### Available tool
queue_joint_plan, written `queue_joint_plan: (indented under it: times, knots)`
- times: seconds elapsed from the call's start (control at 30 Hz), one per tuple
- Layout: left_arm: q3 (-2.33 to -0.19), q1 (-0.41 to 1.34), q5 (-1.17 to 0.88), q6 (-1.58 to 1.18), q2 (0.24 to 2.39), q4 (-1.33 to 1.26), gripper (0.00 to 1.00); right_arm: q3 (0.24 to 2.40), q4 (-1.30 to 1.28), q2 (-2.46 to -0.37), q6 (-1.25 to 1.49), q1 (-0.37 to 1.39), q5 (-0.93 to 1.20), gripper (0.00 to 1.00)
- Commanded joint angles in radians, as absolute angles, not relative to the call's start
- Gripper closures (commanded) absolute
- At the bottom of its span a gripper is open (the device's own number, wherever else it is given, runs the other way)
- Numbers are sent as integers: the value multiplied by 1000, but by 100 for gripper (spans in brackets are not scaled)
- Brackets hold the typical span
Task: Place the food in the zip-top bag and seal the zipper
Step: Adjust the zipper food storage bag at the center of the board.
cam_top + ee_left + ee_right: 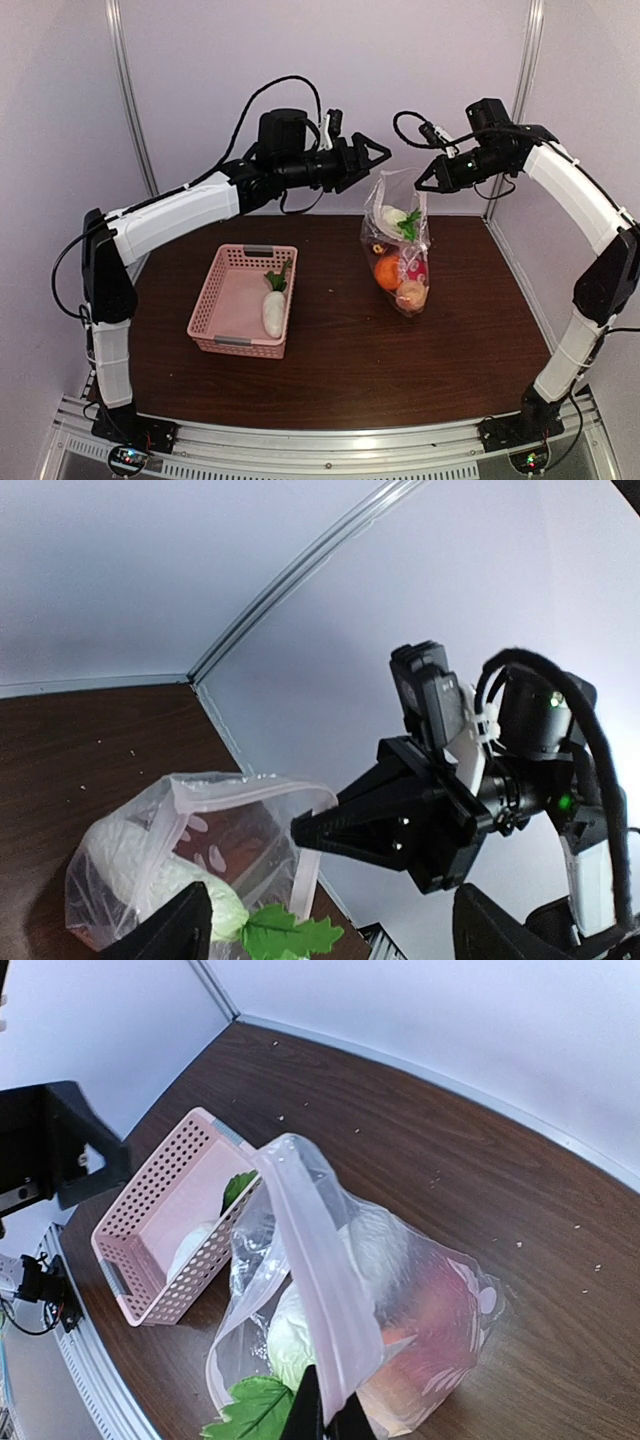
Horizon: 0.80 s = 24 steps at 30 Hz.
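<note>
The zip-top bag (398, 250) hangs upright over the table, its mouth open at the top. Inside are a white radish with green leaves (393, 217), an orange piece (388, 270) and reddish pieces (415, 268). My right gripper (421, 184) is shut on the bag's zipper strip (312, 1270) and holds it up; in the right wrist view the right gripper (326, 1412) pinches that strip. My left gripper (379, 150) is open and empty, just left of the bag's mouth; in its own view the left gripper (332, 905) looks across at the right gripper. Another white radish (272, 312) lies in the pink basket (215, 285).
The pink lattice basket (135, 1225) stands left of the bag on the dark wooden table (340, 350). White walls with metal posts (135, 100) close in the back and sides. The slider tab is not visible.
</note>
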<state>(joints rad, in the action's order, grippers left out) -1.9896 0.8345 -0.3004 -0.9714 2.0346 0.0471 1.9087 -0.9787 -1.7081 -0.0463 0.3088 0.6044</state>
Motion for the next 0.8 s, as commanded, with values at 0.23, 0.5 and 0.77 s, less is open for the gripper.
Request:
queue_joint_plan:
  times: [0.23,0.5,0.77]
  knots:
    - [-1693,792,-161,-628,1795,309,18,1901,-883,-1651,-118,303,434,100]
    - [-1569,803,-294,-721,1819,204,28,1940,-992,-1759,-138,381,537,100]
    - [-1607,880,-335,-879,1940,112,50,1911,-997,-1804,-119,394,573,100]
